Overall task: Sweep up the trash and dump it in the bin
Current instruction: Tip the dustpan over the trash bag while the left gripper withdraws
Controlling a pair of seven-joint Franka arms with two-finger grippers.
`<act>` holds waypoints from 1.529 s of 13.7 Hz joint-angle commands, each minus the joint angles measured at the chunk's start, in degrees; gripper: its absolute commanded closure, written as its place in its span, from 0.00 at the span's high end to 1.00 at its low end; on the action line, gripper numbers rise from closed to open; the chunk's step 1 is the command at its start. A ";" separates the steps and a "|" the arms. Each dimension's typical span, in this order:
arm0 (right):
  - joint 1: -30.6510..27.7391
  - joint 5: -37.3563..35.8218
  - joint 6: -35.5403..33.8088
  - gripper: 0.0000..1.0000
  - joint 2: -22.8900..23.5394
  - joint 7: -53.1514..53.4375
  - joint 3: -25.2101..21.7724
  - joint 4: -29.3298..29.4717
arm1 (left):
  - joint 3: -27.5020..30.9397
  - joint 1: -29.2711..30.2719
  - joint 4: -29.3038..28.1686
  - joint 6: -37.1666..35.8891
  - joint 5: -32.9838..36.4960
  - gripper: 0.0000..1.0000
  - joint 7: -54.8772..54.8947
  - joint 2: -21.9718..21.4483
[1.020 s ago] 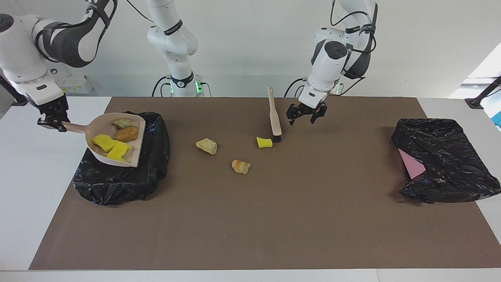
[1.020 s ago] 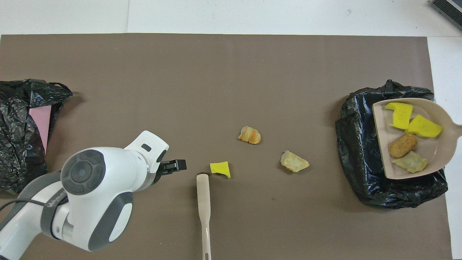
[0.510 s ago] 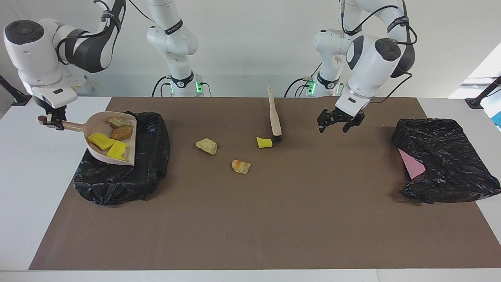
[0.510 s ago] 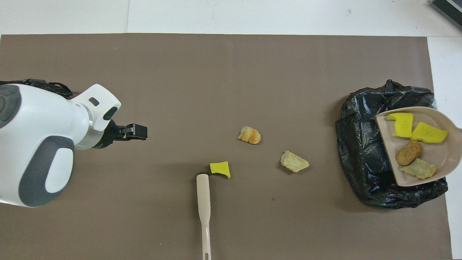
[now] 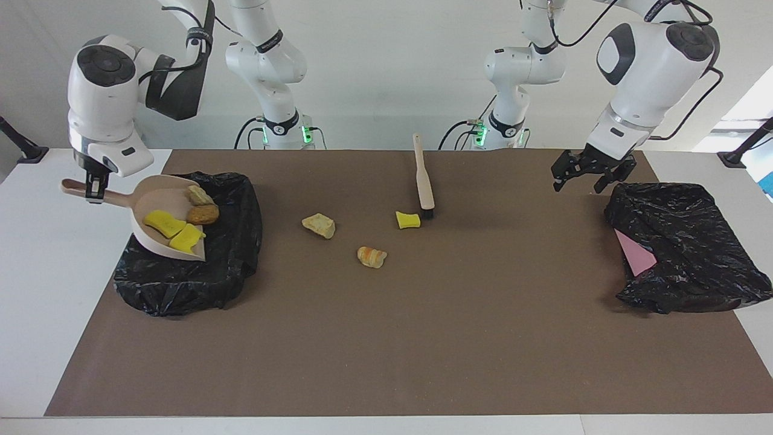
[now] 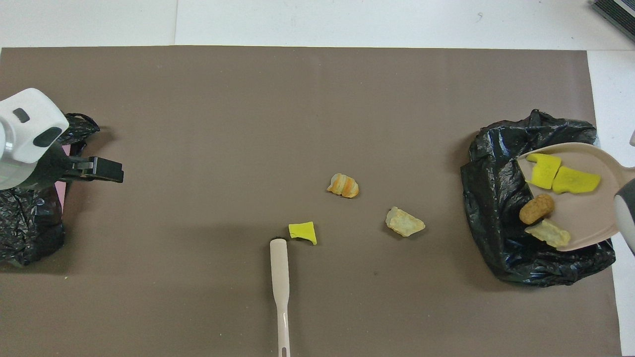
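Since a second ago, left gripper (image 5: 584,174) swung from the brush (image 5: 424,179) to over crinkled black bag (image 5: 682,241) at the left arm's end, jaws apart. Right gripper (image 5: 92,192), jaws clamped on beige dustpan (image 5: 158,205) handle, tilts it over bin (image 5: 181,278); four chunks (image 5: 181,220) slid lipward. Brush nearest; then yellow sponge bit (image 5: 407,219), beige lump (image 5: 318,225), striped roll (image 5: 371,257) on brown tabletop mat.

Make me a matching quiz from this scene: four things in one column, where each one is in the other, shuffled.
1. dustpan
2. brush
3. pink sheet
4. left gripper

A. lying on the mat beside a yellow sponge bit
B. tucked in the black bag at the left arm's end
C. open, empty, in the air
D. held tilted over the bin by the right gripper

Pairs: 1-D, 2-A, 3-B, 4-C
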 commanded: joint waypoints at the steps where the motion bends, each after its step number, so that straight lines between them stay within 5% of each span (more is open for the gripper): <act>1: 1.36 -5.59 0.54 0.00 -1.82 1.59 0.33 -1.69 | -0.64 2.29 5.10 -4.97 1.36 1.00 2.11 0.71; 5: 3.12 -9.46 -0.24 0.00 -2.25 1.07 0.50 -1.07 | -0.64 2.57 11.08 -11.21 3.21 1.00 2.29 1.24; 15: 11.73 -25.10 -7.61 0.00 -4.36 2.46 0.68 0.51 | -0.64 3.18 9.24 -9.90 3.12 1.00 3.53 0.36; 21: 14.38 -26.00 -13.78 0.00 -5.16 4.49 0.86 4.27 | -0.81 2.74 9.60 -9.65 2.95 1.00 2.99 -0.25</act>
